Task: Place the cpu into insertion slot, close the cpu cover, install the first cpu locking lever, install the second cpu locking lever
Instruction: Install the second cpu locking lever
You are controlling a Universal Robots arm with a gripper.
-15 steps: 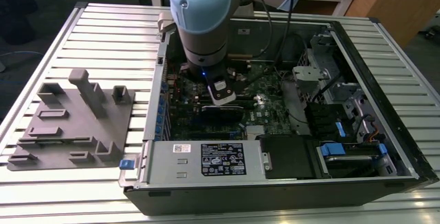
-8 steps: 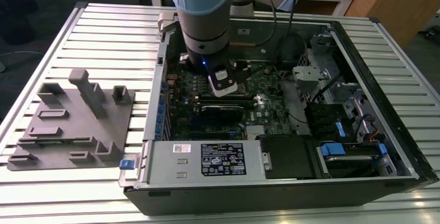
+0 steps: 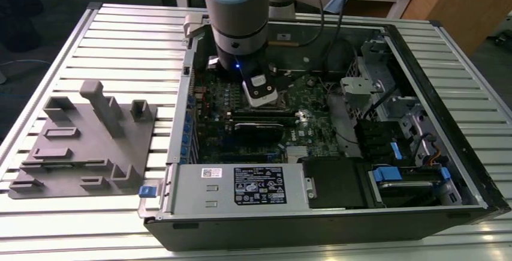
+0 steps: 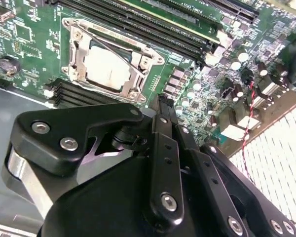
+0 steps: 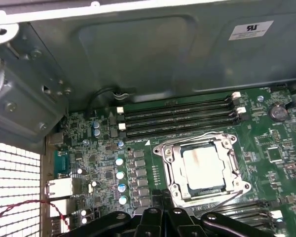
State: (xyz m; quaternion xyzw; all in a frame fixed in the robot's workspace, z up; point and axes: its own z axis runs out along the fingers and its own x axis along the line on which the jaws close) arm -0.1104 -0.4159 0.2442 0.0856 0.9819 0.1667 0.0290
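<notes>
The cpu (image 4: pixel 106 66) (image 5: pixel 204 168) lies flat in the insertion slot (image 4: pixel 153 59) on the green board, its pale metal top showing through the window of the cpu cover (image 4: pixel 78 54) (image 5: pixel 170 170), which lies down over it. A thin wire lever (image 5: pixel 222 198) runs slanted along one edge of the socket; I cannot tell if it is latched. My gripper (image 4: pixel 163 101) (image 5: pixel 163 200) hovers just beside the socket, fingers together and holding nothing. In the exterior view the gripper (image 3: pixel 260 96) hangs over the board inside the open computer case (image 3: pixel 448 93).
Long black memory slots (image 5: pixel 177 116) run beside the socket, with the case's metal wall (image 5: pixel 163 49) behind. A power supply (image 3: pixel 240 186) and drive bays (image 3: pixel 400 153) fill the case's near side. A grey fixture plate (image 3: pixel 80 147) lies on the slatted table (image 3: pixel 120 39).
</notes>
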